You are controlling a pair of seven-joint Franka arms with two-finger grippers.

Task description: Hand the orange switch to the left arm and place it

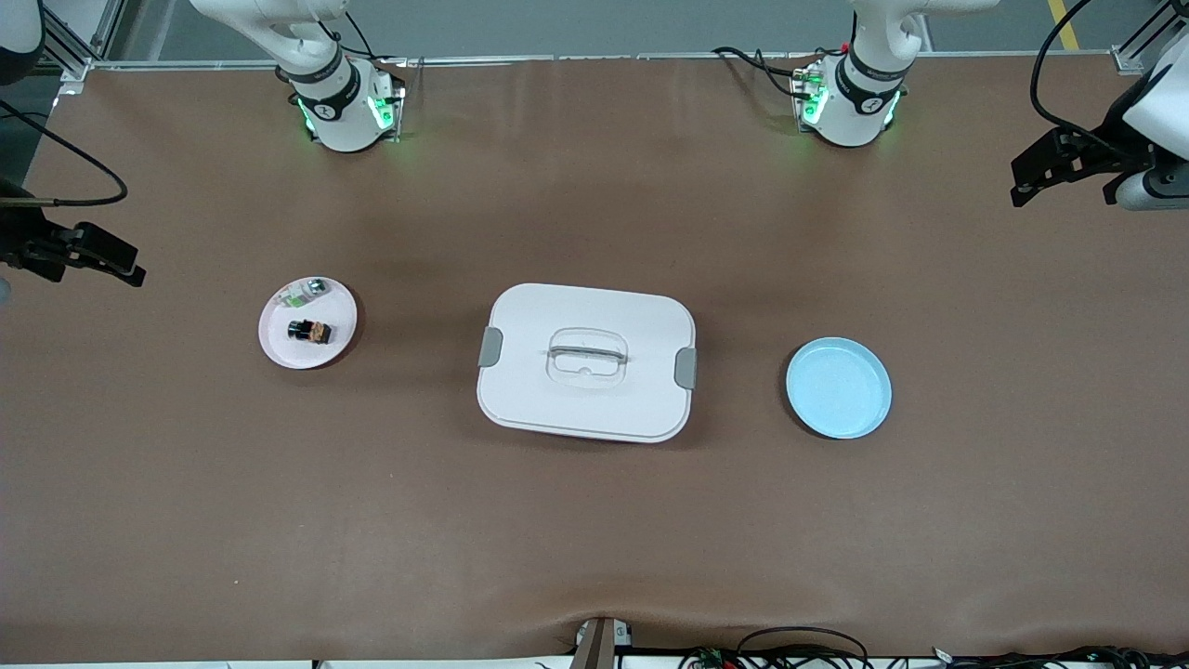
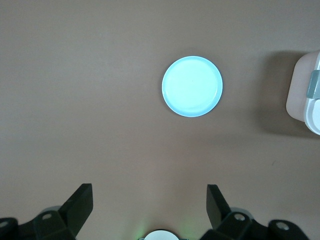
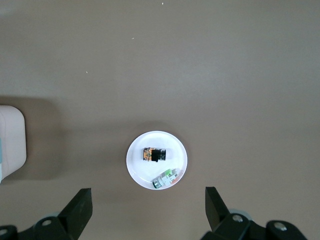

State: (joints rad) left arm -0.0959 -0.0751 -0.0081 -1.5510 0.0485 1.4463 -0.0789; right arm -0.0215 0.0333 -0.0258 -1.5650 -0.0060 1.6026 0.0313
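Note:
The orange switch [image 1: 309,330], a tiny black block with an orange-brown end, lies on a small white plate [image 1: 279,339] toward the right arm's end of the table. It also shows in the right wrist view [image 3: 154,155]. The white box [image 1: 586,362] stands at the table's middle, lid shut. My right gripper [image 1: 74,258] hangs open and empty, high over the right arm's end of the table; its own view [image 3: 148,210] shows wide-spread fingers. My left gripper [image 1: 1064,177] hangs open and empty over the left arm's end; its fingers [image 2: 220,202] are also wide apart.
A small green-and-white part [image 1: 307,293] shares the white plate with the switch. A light blue plate [image 1: 839,387] lies bare between the box and the left arm's end, also in the left wrist view [image 2: 192,86]. Grey clasps [image 1: 685,368] stick out of the box's sides.

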